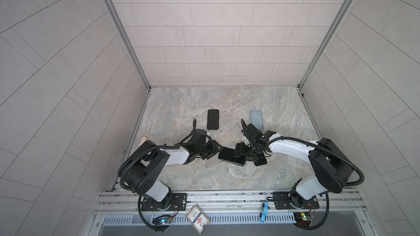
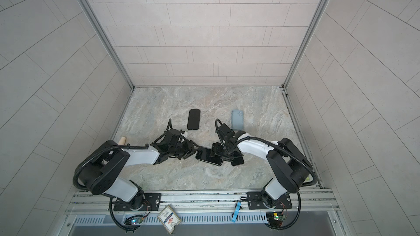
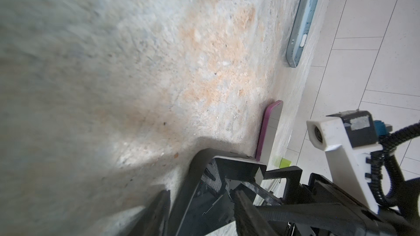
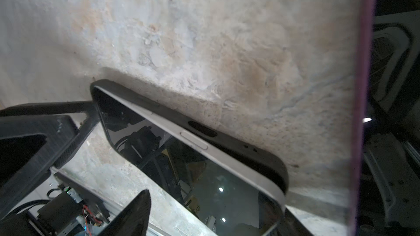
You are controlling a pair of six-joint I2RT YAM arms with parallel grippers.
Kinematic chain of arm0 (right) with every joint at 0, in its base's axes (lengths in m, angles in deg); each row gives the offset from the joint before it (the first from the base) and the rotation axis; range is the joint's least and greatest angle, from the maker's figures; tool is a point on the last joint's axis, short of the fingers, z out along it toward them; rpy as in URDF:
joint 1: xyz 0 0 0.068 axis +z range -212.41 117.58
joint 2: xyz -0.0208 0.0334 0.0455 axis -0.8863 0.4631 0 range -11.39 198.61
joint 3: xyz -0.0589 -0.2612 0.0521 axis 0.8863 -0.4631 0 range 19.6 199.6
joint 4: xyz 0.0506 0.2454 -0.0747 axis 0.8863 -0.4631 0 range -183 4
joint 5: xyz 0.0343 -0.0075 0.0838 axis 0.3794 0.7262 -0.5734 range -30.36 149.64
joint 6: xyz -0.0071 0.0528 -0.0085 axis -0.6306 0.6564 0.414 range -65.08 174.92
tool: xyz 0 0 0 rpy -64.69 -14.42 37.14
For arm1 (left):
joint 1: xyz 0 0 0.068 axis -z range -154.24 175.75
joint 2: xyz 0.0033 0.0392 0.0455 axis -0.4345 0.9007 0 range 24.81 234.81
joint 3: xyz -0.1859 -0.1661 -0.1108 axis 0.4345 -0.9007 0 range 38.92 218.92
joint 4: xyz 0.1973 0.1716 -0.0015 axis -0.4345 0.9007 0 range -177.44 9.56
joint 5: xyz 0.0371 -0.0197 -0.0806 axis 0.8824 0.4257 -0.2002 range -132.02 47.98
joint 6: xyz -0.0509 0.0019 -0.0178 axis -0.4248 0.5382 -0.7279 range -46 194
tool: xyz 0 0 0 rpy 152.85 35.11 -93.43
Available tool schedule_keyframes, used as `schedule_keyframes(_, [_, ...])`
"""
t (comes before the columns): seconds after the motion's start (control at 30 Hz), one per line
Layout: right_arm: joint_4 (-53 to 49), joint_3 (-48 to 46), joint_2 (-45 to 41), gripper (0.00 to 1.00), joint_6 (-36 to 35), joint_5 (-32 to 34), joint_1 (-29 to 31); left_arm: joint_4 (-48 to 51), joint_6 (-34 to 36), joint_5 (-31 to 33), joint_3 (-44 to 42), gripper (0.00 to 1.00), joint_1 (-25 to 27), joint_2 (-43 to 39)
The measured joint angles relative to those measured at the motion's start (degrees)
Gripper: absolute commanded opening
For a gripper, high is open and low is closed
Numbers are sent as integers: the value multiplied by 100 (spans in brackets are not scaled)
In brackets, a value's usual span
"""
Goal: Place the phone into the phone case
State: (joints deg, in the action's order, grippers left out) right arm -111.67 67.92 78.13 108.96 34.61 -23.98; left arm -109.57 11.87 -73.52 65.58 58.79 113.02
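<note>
The phone [image 4: 200, 178] sits half-seated in the black phone case [image 4: 238, 148], one long silver edge riding above the rim. The left gripper [image 1: 216, 152] is clamped on one end of the phone case. The right gripper [image 1: 239, 153] stands at its other end, jaws apart. A purple-cased phone [image 1: 261, 161] lies just beside the phone case. A blue case [image 1: 256, 119] and a bare black phone [image 1: 213, 119] lie well beyond it.

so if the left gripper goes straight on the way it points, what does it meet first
Most likely the near end of the phone in the black case, which lies right at the fingertips of the left gripper, perhaps already between them. Contact is unclear.
</note>
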Motion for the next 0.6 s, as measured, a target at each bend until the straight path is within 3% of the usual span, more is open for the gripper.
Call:
schedule_keyframes(0.33, [-931,828,476,80,-133,964,487,1058,310,55,-46,53,-225,-717])
schedule_keyframes(0.6, [-1298,1351,918,80,-153,1333,850,1829,616,133,-46,53,-310,-1217])
